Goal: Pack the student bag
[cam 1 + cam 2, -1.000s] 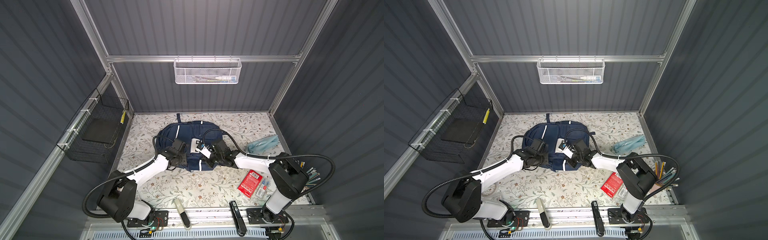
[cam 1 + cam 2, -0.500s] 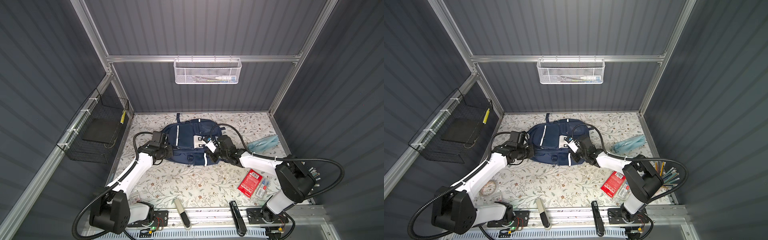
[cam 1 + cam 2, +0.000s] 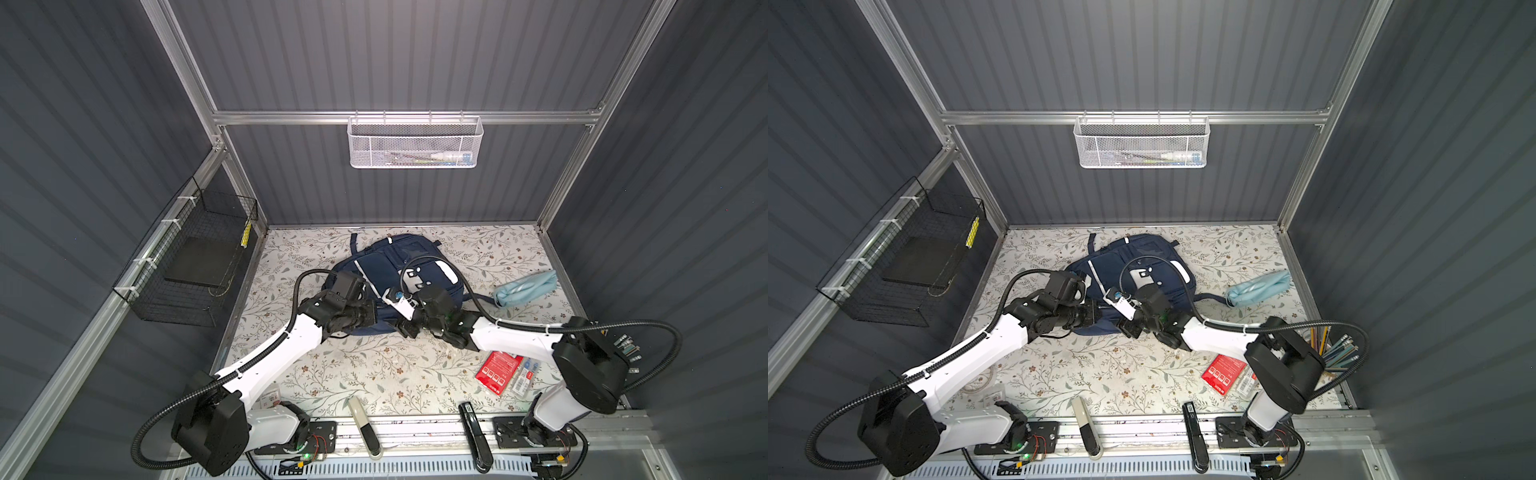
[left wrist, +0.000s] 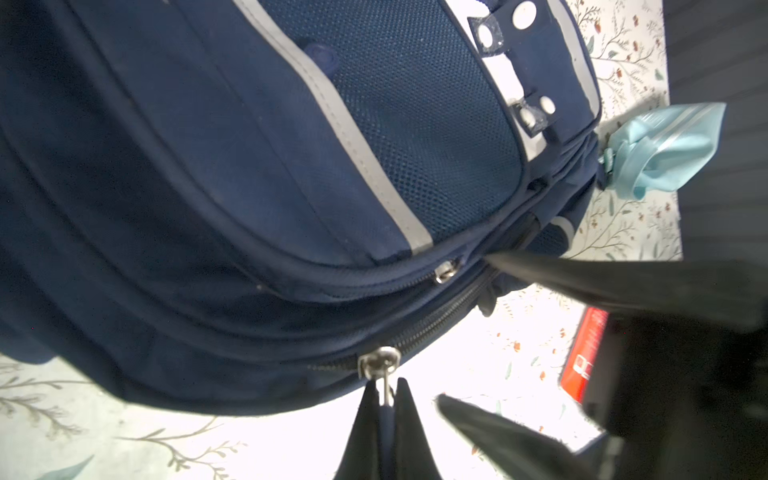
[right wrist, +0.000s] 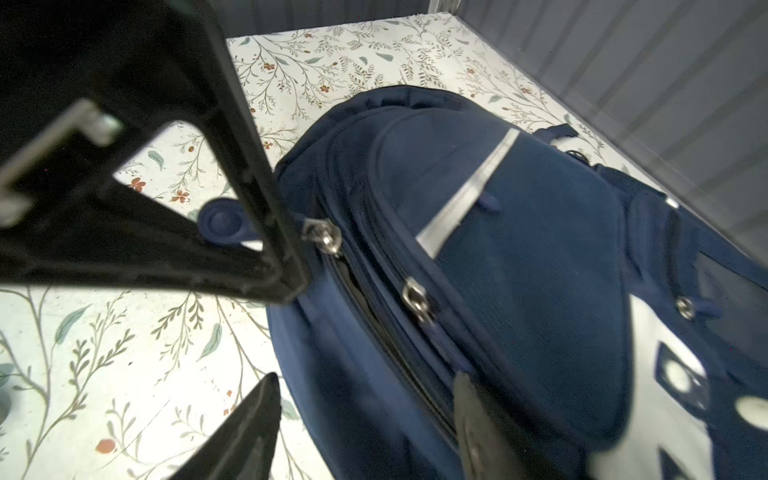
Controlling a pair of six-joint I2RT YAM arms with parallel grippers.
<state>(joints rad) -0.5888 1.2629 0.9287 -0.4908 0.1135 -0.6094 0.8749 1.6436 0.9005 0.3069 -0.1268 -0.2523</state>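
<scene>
Pinched the small silver metal zip pull [image 4: 387, 392] in the left hand [image 4: 384, 388], tips closed tight on it. Met the slider [image 4: 378, 361] just beyond those tips, on the large navy-blue fabric backpack with pale stripes [image 4: 249, 166], lying flat mid-table on the floral-print table [image 3: 374, 365]. Found the right hand [image 5: 365, 378] opposite, tips apart astride the backpack's zip edge, gripping nothing. Called for a low, steady drag along the zip line, never outward, with the fabric first braced by the right hand against sliding.
</scene>
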